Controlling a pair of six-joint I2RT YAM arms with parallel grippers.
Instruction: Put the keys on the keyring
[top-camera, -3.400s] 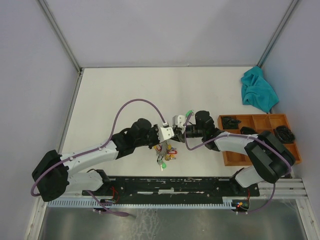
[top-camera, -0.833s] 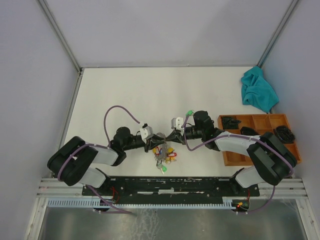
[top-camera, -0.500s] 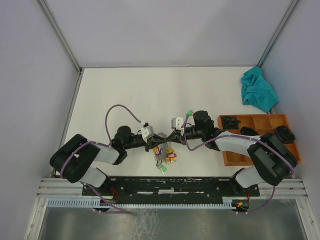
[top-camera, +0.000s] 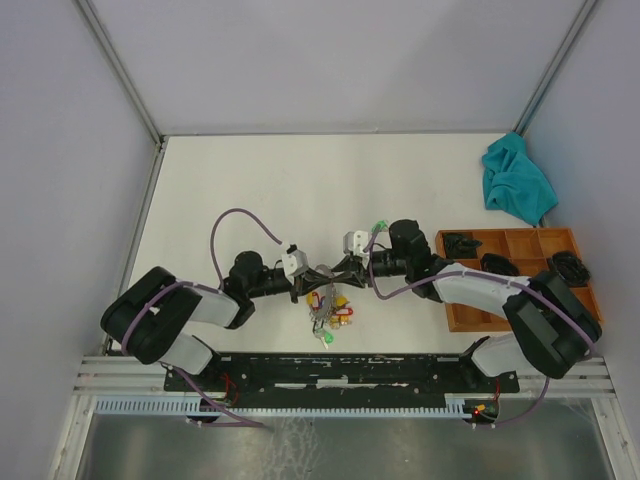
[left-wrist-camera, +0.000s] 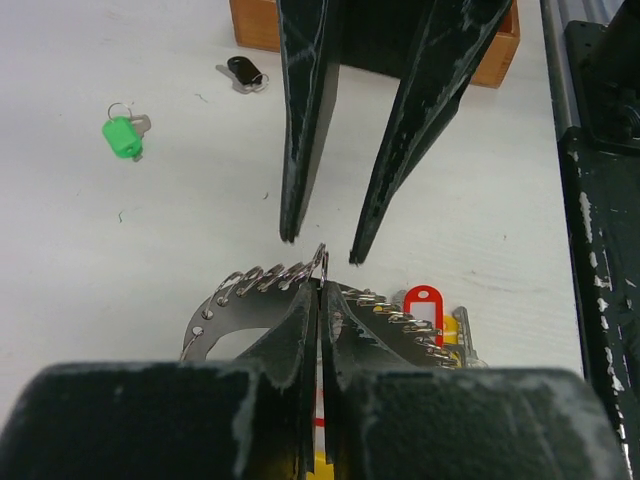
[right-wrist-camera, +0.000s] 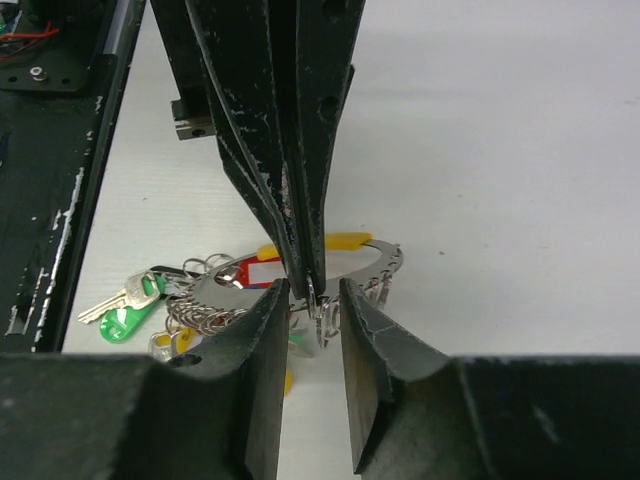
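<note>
Since half a second back, our left claw (left-wrist-camera: 321, 292) has closed up and our right claw (right-wrist-camera: 313, 298) has eased apart; otherwise both arms have barely shifted. The left claw's jaws are now pressed together on the upper edge of the silvery metal keyring (left-wrist-camera: 250, 300). They hold it tilted up at the middle of the white surface (top-camera: 250, 190), close to its near edge. The right claw faces it tip to tip. Its jaws stand a little way open, one on each side of the ring's top loop, gripping nothing. A red plastic tag (left-wrist-camera: 424, 303) and yellow and green ones trail from the ring onto the surface.

Two loose keys lie flat, off the ring. The small green-headed key (left-wrist-camera: 122, 137) is out on bare surface. The small black-headed key (left-wrist-camera: 243, 71) lies near a corner of the orange-brown wooden tray (top-camera: 530, 231). That tray sits at the right near corner of the surface and is divided into compartments. We make out dark items (top-camera: 462, 242) in several of them, one in the far left compartment and a coiled one at the right end. They are too small for us to identify. A crumpled teal cloth (top-camera: 517, 185) lies beyond the tray at the right edge.
</note>
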